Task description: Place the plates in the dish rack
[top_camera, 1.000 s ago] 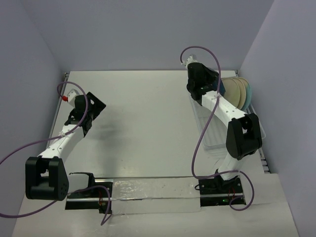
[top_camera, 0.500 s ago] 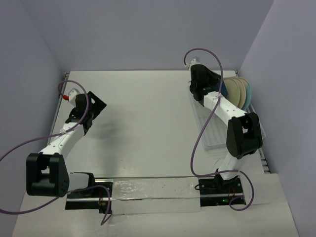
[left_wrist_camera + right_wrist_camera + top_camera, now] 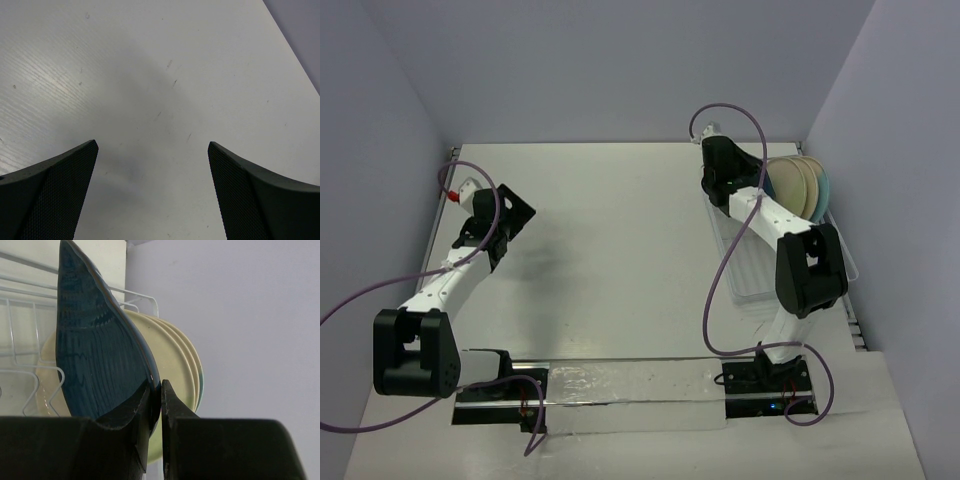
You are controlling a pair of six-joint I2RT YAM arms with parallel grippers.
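Note:
My right gripper (image 3: 160, 387) is shut on the rim of the dark teal leaf-shaped dish (image 3: 95, 350) and holds it upright on edge among the wires of the dish rack (image 3: 20, 335). Three round plates (image 3: 170, 360), pale yellow and cream with a light-blue edge, stand upright just behind the dish. In the top view the right gripper (image 3: 745, 180) is at the rack's far end (image 3: 750, 270), beside the plates (image 3: 798, 185). My left gripper (image 3: 152, 150) is open and empty over the bare table, at the left in the top view (image 3: 510, 215).
The side wall runs close behind the rack (image 3: 880, 200). The back wall stands just beyond the rack's far end. The nearer slots of the rack (image 3: 760, 285) hold nothing. A purple cable (image 3: 730, 110) loops above my right wrist.
My right gripper has moved down a little with the teal dish in it. The left arm has stayed still.

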